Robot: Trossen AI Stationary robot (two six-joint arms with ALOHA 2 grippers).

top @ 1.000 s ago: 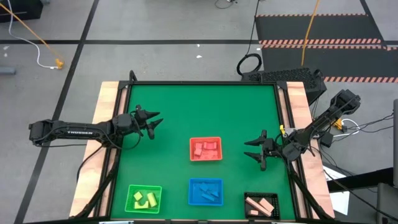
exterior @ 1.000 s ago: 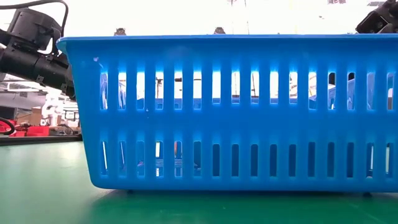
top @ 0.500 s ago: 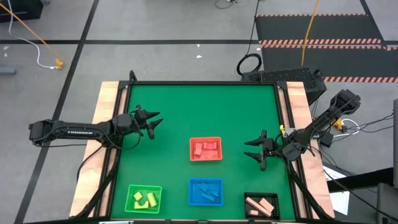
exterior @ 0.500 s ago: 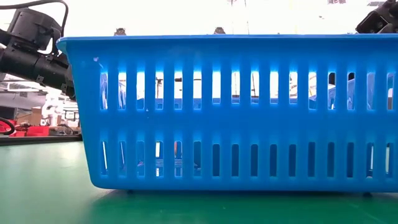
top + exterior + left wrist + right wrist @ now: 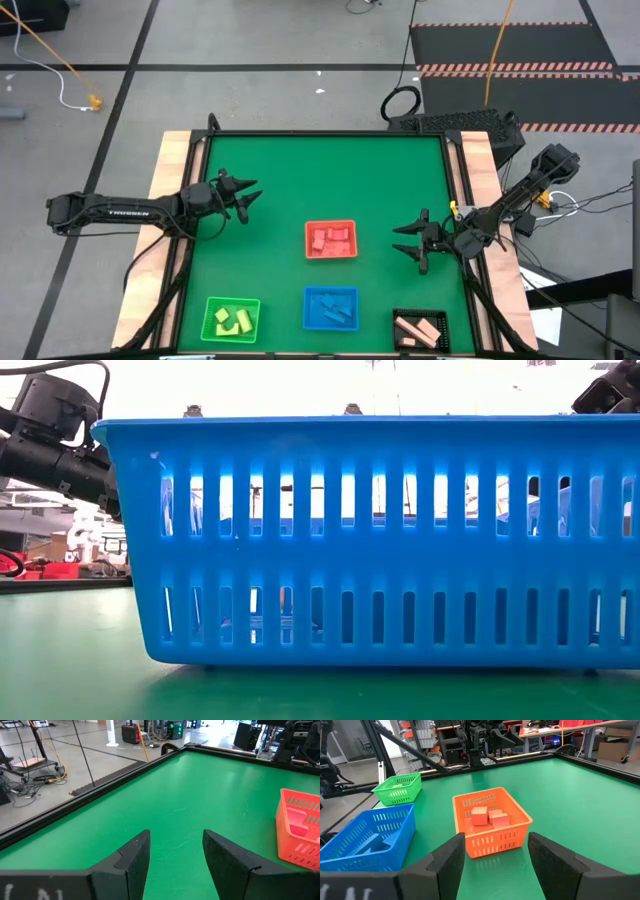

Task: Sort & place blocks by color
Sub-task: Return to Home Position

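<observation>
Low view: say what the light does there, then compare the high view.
Low view: the blue basket fills the frame and is backlit, with bright light glowing through its slots and the room above it washed out white. High view: even light on the green table, no glare.

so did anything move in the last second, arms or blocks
Nothing visibly changed. The left hand and the right hand are open and empty above the green table, as before. The blocks lie where they were in the baskets.
</observation>
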